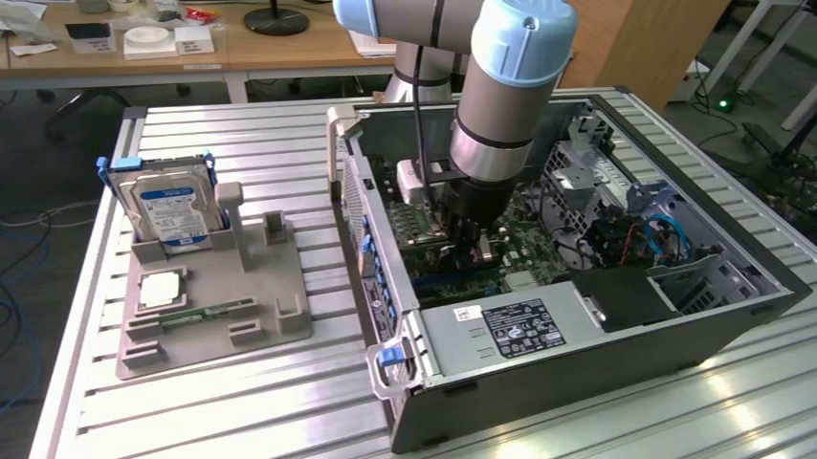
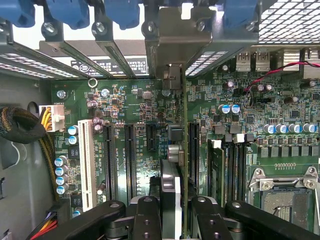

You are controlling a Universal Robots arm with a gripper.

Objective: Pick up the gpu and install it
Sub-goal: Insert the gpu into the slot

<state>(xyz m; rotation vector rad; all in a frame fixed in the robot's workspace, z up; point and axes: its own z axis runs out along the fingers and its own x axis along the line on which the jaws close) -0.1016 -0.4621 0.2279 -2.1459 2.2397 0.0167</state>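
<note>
the arm reaches down from the top centre of the exterior frame into the open computer case (image 1: 715, 316), which fills the right half of that frame. the gripper (image 1: 475, 251) sits low inside the case, just above the green motherboard (image 1: 537, 251).

in the wrist view the gripper (image 2: 175, 212) is at the bottom centre, its black fingers (image 2: 146, 220) closed narrowly on the gpu (image 2: 172, 165). the card stands on edge between them and runs up the middle of the frame, and its silver end bracket (image 2: 172, 50) reaches the case's rear slot openings at the top centre. the card lies along the black expansion slots (image 2: 129, 160), by the slot (image 2: 193, 155) just beside it; whether it is fully seated cannot be told.

at the exterior view's left, a grey holder tray (image 1: 210, 296) rests on the slatted table (image 1: 255, 411), well apart from the case. a silver hard drive with a blue label (image 1: 166, 206) stands upright in it, and a narrow green memory stick (image 1: 205, 313) lies flat near its lower part.
</note>
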